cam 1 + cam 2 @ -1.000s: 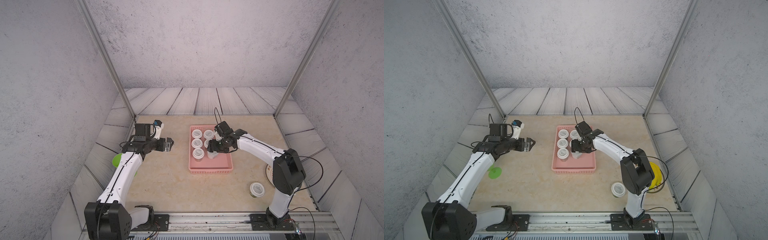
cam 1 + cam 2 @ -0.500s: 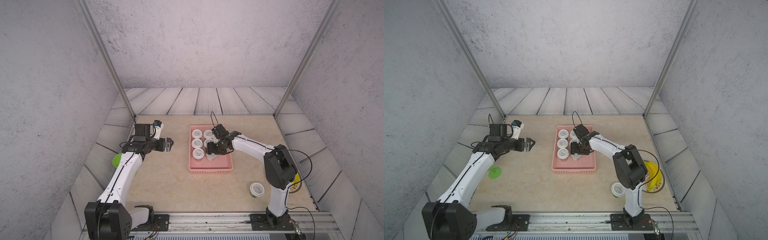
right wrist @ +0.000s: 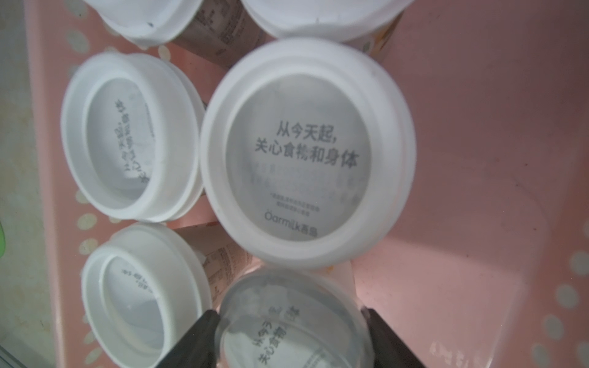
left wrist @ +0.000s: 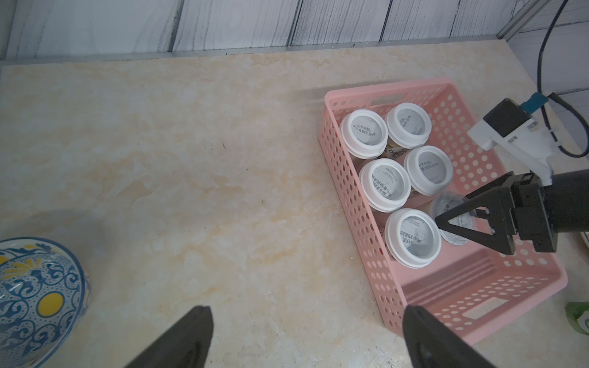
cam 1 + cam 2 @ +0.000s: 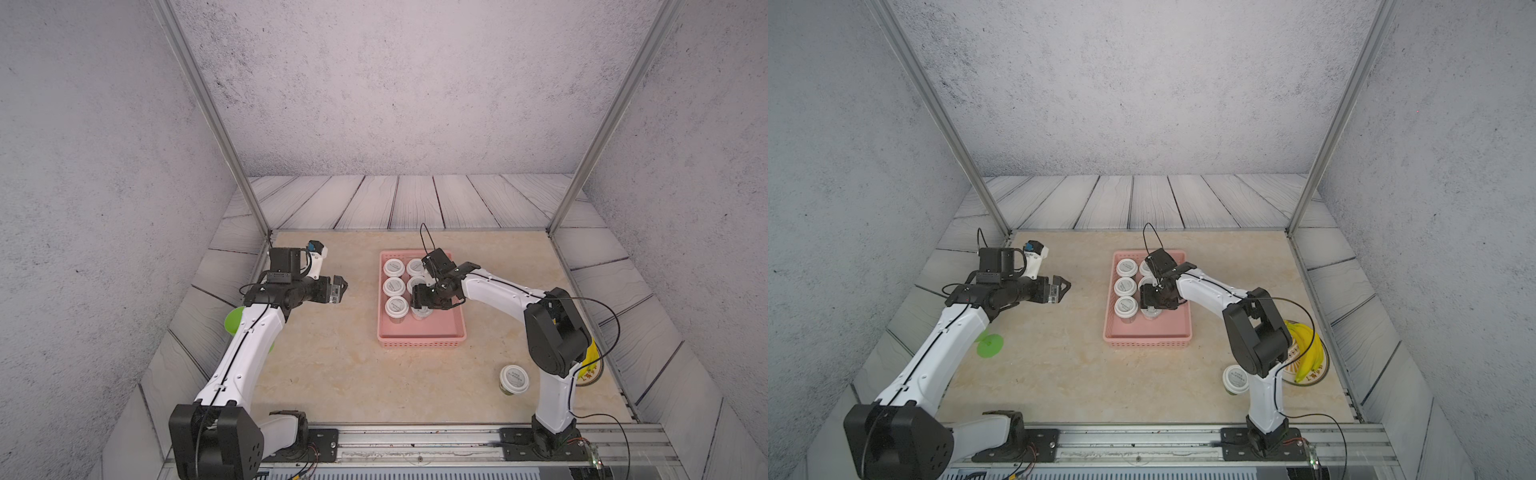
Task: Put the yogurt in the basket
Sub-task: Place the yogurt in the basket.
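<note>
Right claw [image 3: 287, 321] shifted slightly toward basket [image 5: 419, 343] front, closed on yogurt cup [image 5: 420, 313] inside; left claw [image 4: 306, 309] wide open, empty, above desk [image 4: 191, 191].

A green cup [image 5: 233, 325] sits at the left edge of the table [image 5: 332, 374], bananas [image 5: 1307, 347] on a plate [image 5: 1315, 377] at the right.

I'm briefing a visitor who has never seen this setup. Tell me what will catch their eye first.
The pink basket mid-table draws the eye, five white-lidded yogurt cups standing in it. The right claw reaches in, shut on a sixth cup beside them. One more yogurt stands alone on the table near the right arm's base; the open left claw hovers left of the basket.
</note>
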Action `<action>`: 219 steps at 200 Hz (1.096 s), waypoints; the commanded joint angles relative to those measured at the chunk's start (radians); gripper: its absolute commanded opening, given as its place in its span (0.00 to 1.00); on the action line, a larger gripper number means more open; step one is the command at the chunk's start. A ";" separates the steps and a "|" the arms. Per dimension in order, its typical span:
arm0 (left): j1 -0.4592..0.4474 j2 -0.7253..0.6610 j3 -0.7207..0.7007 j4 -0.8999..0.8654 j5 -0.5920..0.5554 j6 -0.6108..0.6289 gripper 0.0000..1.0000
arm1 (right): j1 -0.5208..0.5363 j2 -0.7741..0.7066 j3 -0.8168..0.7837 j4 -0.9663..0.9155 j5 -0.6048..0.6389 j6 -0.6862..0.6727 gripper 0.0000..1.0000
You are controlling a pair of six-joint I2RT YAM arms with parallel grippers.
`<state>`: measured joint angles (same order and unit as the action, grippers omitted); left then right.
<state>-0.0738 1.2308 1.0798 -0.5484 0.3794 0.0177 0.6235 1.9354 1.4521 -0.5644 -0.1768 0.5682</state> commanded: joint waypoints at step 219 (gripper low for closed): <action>0.014 -0.013 -0.009 0.006 0.018 -0.010 0.98 | 0.024 -0.074 0.018 -0.090 0.049 -0.016 0.70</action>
<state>-0.0719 1.2308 1.0794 -0.5484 0.3882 0.0174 0.6430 1.9018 1.4483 -0.6319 -0.1558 0.5716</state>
